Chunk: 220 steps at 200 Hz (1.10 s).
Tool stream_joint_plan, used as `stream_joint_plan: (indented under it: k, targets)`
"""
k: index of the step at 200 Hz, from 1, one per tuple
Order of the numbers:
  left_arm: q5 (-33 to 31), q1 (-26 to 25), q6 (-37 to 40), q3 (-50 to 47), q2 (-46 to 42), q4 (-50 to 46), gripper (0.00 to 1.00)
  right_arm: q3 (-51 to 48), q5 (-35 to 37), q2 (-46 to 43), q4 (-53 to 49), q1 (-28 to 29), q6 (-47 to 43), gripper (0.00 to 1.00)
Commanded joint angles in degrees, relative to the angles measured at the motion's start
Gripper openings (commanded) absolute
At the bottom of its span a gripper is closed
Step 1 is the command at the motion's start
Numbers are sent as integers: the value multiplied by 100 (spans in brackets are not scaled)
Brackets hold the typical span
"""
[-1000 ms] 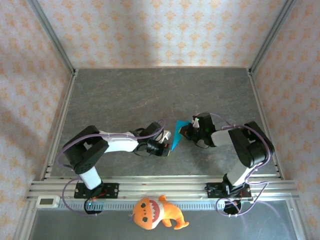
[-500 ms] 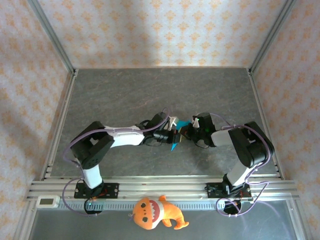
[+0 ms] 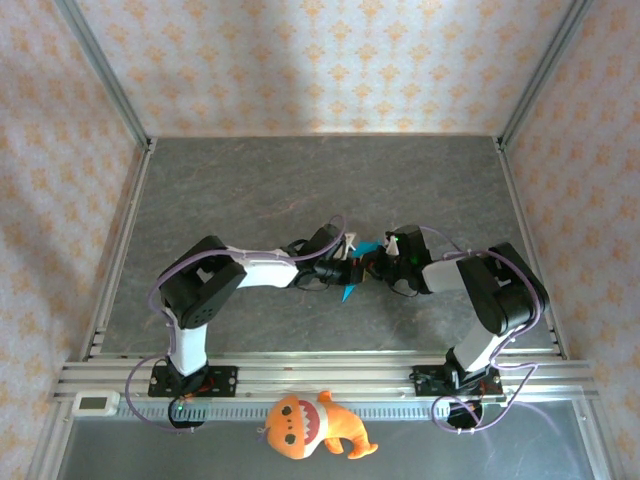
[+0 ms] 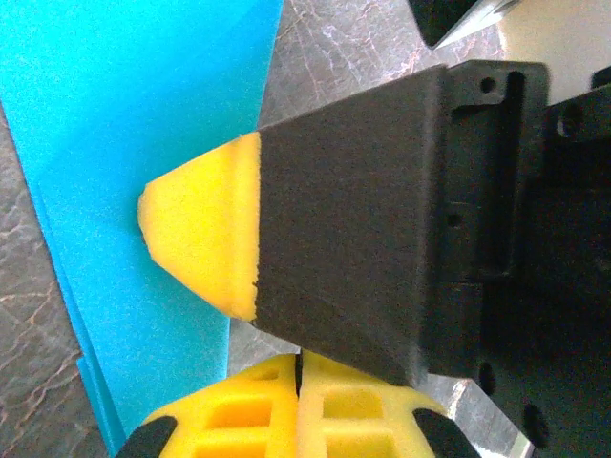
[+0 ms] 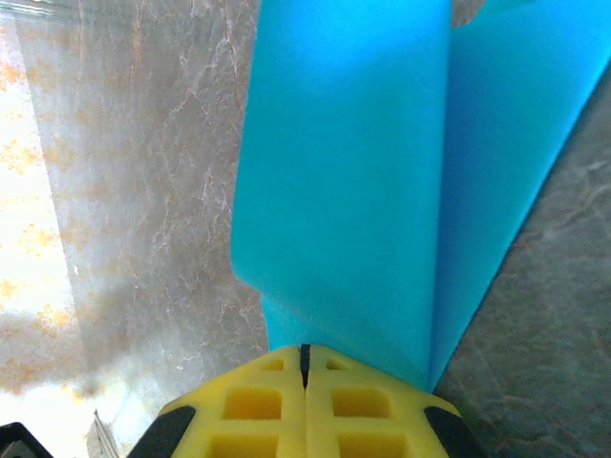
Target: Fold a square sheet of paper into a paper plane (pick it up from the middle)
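The square sheet of paper (image 3: 348, 291) is bright cyan-blue and creased into a pointed shape, lying on the grey table between the two arms. In the right wrist view the paper (image 5: 363, 172) shows a long crease with one flap curling up. My right gripper (image 5: 305, 355) is shut, its tips set against the paper's near edge. The left wrist view shows that right gripper (image 4: 191, 239) pressing its yellow tip on the paper (image 4: 124, 143). My left gripper (image 4: 301, 386) is shut beside the paper's edge, nothing visible between its fingers. From above, left gripper (image 3: 347, 268) and right gripper (image 3: 369, 262) nearly meet.
An orange plush toy (image 3: 310, 425) lies on the front rail below the table. A small white device (image 3: 97, 403) sits at the front left. Aluminium frame posts and patterned walls close in the table (image 3: 300, 180) on three sides.
The left arm has reached rightward, bringing its shut gripper from left of the paper up against the right gripper. The right arm and the paper have stayed put.
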Motion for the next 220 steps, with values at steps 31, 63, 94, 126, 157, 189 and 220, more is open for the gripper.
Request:
stream_joint_plan:
  k: [31, 63, 94, 126, 157, 189, 220]
  targets:
    - [-237, 29, 149, 71, 417, -210, 0, -172, 541, 210, -424, -33, -87, 4]
    - [-292, 21, 314, -294, 265, -369, 0, -182, 576, 238, -414, -29, -96, 4]
    - [-347, 5, 488, -636, -59, -554, 0, -164, 585, 276, -453, -25, -113, 4]
    - [-377, -81, 691, -803, -388, -779, 1, -163, 606, 275, -468, -26, -116, 4]
    - [-409, -129, 963, -853, -540, -904, 1, -163, 588, 293, -453, -27, -111, 4]
    - [-423, -141, 762, -926, -937, -539, 1, -181, 607, 269, -463, -25, -96, 3]
    - [-462, -135, 423, -801, -1175, -279, 1, -185, 602, 236, -472, -25, -83, 4]
